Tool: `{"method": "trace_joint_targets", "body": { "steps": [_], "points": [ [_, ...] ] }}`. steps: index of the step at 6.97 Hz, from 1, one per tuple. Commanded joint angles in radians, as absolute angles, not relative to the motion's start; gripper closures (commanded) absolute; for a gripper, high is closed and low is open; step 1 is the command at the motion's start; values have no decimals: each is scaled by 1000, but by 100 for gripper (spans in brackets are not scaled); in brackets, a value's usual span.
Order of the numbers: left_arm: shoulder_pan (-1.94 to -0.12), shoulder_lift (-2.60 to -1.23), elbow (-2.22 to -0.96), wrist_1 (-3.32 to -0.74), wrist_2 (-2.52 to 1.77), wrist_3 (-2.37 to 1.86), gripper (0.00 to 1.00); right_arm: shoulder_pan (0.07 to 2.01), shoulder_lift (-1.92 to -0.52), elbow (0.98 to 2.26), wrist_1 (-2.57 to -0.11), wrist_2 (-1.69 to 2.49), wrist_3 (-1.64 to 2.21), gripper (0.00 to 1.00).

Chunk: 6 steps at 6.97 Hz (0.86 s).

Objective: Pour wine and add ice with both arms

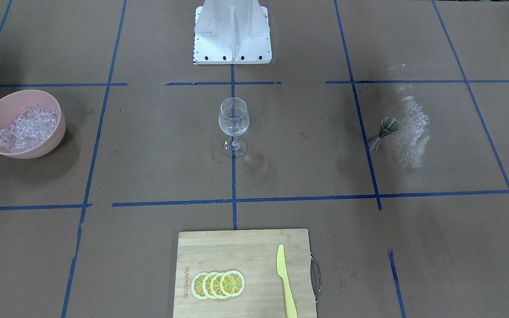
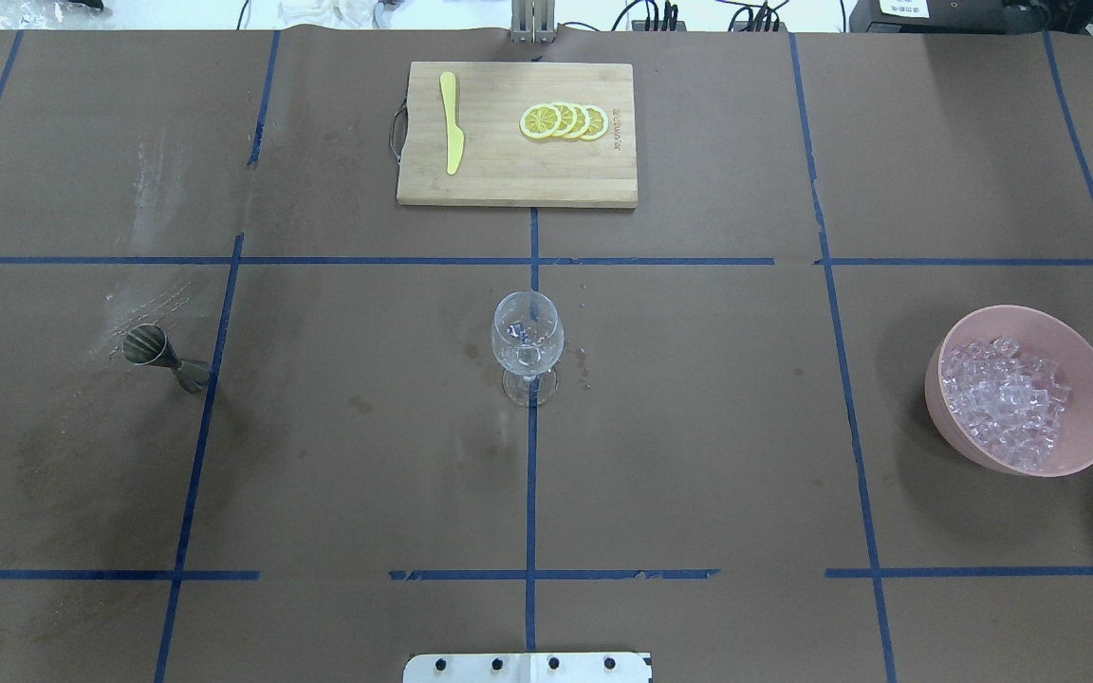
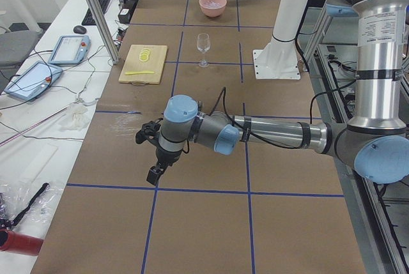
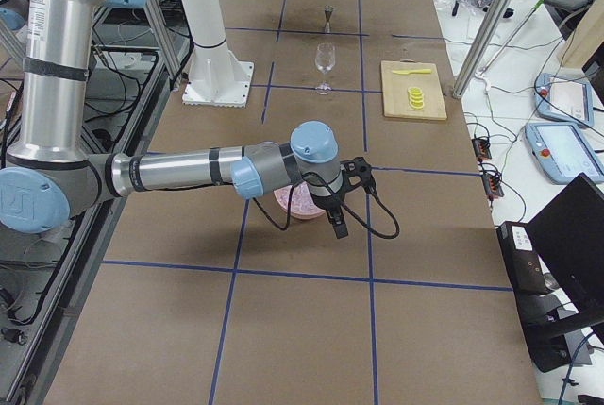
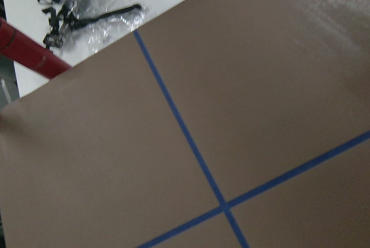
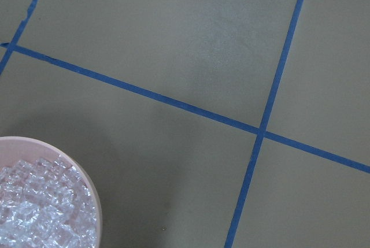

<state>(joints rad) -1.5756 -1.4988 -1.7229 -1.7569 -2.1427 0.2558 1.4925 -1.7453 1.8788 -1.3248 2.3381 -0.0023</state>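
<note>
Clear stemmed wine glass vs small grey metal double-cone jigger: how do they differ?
The clear stemmed wine glass is see-through; the small grey metal double-cone jigger is opaque. The glass has a round bowl on a thin stem; the jigger is two cones joined tip to tip. The glass stands mid-table; the jigger toward the robot's left. Both stand upright, ungripped.

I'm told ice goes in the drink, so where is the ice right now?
In the overhead view the ice lies heaped in a pink bowl on the robot's right side, well apart from the wine glass at the centre.
</note>
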Motion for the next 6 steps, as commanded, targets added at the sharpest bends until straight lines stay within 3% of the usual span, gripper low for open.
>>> {"method": "trace_joint_targets", "body": {
  "steps": [1, 4, 6],
  "points": [
    [-1652, -1442, -1736, -1524, -2294, 313, 0, 1470, -1738, 1910, -1321, 2390, 111, 0],
    [-1655, -1422, -1779, -1535, -2445, 54, 0, 1279, -1741, 2047, -1319, 2321, 419, 0],
    [-1655, -1422, -1807, -1536, -2444, 51, 0, 1067, -1823, 2045, -1030, 2130, 716, 0]
  ]
}}
